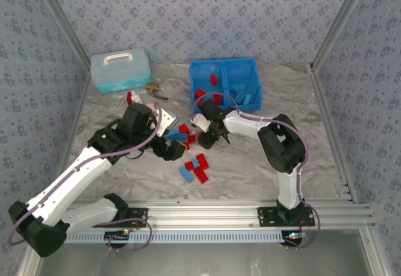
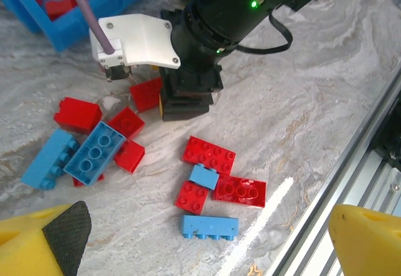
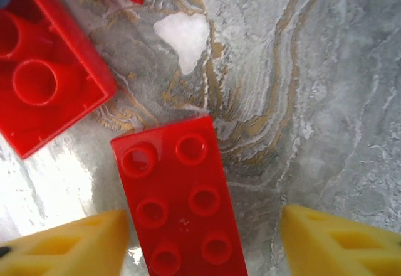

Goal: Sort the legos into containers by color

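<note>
in front of the blue bin (image 1: 223, 63), four light blue legos (image 2: 94, 152) and at least seven red ones are counted loose. three red are seen in its left compartment (image 1: 202, 75). the left gripper (image 2: 208, 219) is spread wide and empty; the right gripper (image 3: 203, 219) is set astride one red brick (image 3: 178, 194), not clamped.

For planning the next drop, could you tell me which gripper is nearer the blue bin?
Right. The right gripper is just in front of the blue bin; the left gripper is farther left.
</note>
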{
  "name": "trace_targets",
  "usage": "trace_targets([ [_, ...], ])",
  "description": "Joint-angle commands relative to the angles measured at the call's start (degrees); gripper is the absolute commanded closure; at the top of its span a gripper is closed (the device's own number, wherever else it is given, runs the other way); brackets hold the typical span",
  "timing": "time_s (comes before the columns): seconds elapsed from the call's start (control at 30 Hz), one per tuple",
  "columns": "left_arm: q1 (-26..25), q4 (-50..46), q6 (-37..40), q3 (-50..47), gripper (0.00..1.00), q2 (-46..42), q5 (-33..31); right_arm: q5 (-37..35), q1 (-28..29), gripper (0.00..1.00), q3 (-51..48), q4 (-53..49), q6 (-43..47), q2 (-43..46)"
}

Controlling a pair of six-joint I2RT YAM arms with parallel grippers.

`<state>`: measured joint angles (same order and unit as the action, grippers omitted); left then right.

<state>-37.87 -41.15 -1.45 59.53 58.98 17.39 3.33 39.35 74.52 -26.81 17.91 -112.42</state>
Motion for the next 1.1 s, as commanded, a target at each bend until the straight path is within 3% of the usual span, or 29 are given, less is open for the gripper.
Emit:
trace_targets([
  [0.0,0.27,0.34,1.29,0.76,0.01,0.81,1.06,-0.85,-0.14,0.47,0.63,-2.18,-0.05,-0.51],
  [0.13,0.3,-0.89,1.32,1.9,0.01,3.09,-3.12,-1.0,0.46,0.6,-1.76,-1.0,-0.57,2.54],
  [0.4,0.25,1.93,-0.9,0.9,0.01,2.6,-3.76,-2.52,0.9,0.63,-10.22,7.54,-7.99,21.49],
  [0.57,0.32,9.13,-6.44,-1.71,0.01,2.17,-8.44,-8.76,0.34,0.61,-10.42,18.29,-19.4,28.01],
  [0.67,0.27,9.41,-8.34,-1.38,0.01,3.63,-10.02,-14.47,-0.58,0.61,-2.92,17.4,-24.85,23.83],
  [0.87,0.3,7.37,-11.25,-1.4,0.01,4.11,-11.76,-16.17,-3.99,0.62,15.97,8.62,-31.27,7.65],
  [1.07,0.21,8.44,-14.0,-4.58,0.01,0.95,-12.49,-18.51,-6.01,0.63,26.92,5.71,-36.35,-4.82],
])
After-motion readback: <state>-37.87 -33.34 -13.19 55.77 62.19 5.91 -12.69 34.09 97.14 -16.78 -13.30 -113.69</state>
